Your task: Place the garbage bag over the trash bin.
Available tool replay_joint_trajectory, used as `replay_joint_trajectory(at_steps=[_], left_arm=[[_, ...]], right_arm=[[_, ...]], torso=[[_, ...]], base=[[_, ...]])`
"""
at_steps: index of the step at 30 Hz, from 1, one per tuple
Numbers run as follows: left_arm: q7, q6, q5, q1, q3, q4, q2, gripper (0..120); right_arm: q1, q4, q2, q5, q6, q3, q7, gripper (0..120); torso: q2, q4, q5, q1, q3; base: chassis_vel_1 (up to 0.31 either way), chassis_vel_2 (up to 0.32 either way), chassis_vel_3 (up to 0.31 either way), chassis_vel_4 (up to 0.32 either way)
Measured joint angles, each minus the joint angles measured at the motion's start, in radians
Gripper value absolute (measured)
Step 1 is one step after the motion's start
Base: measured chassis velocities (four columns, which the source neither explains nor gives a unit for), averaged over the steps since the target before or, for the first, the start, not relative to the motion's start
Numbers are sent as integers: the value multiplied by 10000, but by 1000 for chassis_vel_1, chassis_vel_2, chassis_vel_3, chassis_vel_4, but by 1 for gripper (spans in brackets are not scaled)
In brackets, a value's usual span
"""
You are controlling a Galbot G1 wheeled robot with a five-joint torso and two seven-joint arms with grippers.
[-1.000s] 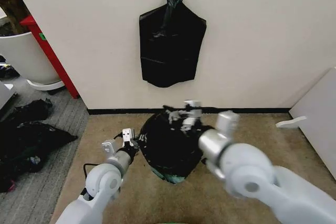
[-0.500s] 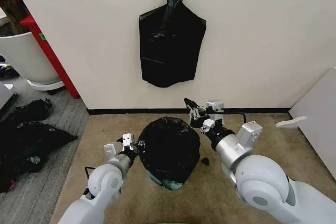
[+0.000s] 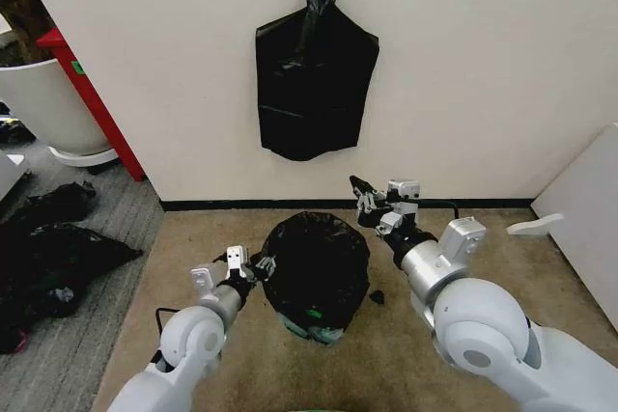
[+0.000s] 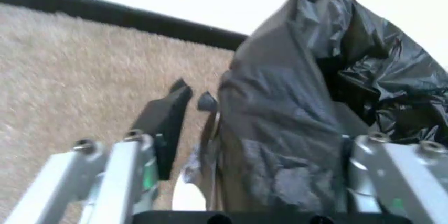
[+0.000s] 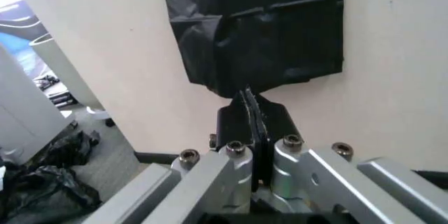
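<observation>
Spanning the garbage bag at the trash bin rim's left side, the left gripper stands open, nearer than the closed, empty right gripper raised clear beyond.

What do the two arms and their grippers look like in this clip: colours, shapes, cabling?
Both arms are glossy white rounded shells with silver-grey cylindrical wrists. The left gripper and right gripper have brushed-aluminium linkages with hex bolts and black finger pads. A black cable loops by each arm; green marks show on the left linkages.

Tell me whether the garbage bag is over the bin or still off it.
Over it: the garbage bag drapes the trash bin, which peeks out only at the bottom. The left hand is at its edge.
</observation>
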Motion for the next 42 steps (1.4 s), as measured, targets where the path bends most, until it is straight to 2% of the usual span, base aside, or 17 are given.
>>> replay_joint_trajectory(at_steps=[3,4,7,10,16,21,28,36,42], left_arm=[[-2,-6,123,232,-194,-236,193,79],[-2,-6,123,232,-194,-236,193,79],[27,64,174,417,-337,-324,348,92],[339,77,173,536,-397,-407,449,99],[1270,-60,333,639,-417,-436,493,100],[1338,-72,356,666,-445,-449,493,100],[1782,-348,-96,869,-532,-333,531,100],[3017,-688,-467,1118,-625,-274,616,100],[2880,-786,-256,1082,-611,-241,589,100]], right_arm=[[-3,-42,23,102,7,2,100,0],[-3,-42,23,102,7,2,100,0],[62,-154,54,194,32,31,112,0],[87,-284,64,291,65,47,111,0],[88,-447,63,378,86,41,110,0],[117,-563,51,406,89,25,95,0],[101,-642,21,417,90,-49,73,0],[118,-709,-1,478,89,-117,35,0],[121,-725,-8,488,55,-140,-1,0]], torso=[[0,0,-1,0,0],[0,0,-1,0,0],[0,0,-1,0,0],[0,0,0,0,0],[0,0,-1,0,0],[0,-1,-1,1,0],[0,0,0,1,0],[0,0,1,1,0],[0,0,-1,1,0]], base=[[0,0,0,0],[0,0,0,0],[0,0,0,0],[0,0,0,0],[0,0,0,0],[0,0,0,0],[0,0,0,0],[0,0,0,0],[0,0,0,0]])
